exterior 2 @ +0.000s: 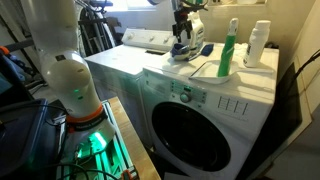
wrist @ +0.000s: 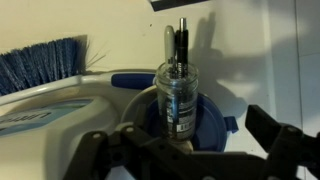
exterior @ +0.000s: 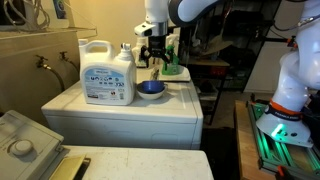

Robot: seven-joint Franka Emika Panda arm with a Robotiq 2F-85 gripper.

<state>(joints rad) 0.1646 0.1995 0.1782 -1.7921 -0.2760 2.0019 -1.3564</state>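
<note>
- Scanning an exterior view from the left, found a large white detergent jug [exterior: 107, 72] standing upright on the white bench [exterior: 175, 102].
- Noted a blue bowl [exterior: 151, 88] just right of the jug, near it but not touching.
- Spotted the claw [exterior: 153, 60] hanging directly above that bowl, pointing down, spread open and gripping nothing.
- Saw a green bottle [exterior: 173, 62] upright just right of the claw, further back on the bench.
- Turning to the wrist view, picked out a blue-bristled brush [wrist: 40, 62] at the left, beside the bowl.
- Found a glass jar [wrist: 178, 95], small and clear, leaning over on its side inside the bowl at centre.
- Counted two slim pens [wrist: 182, 35] in the jar, one grey and one black, sticking out past its mouth.
- Noted the dark fingers [wrist: 100, 150] set wide on either side of the jar, clear of its glass.
- Could not tell whether the fingers touched the rim of the bowl.
</note>
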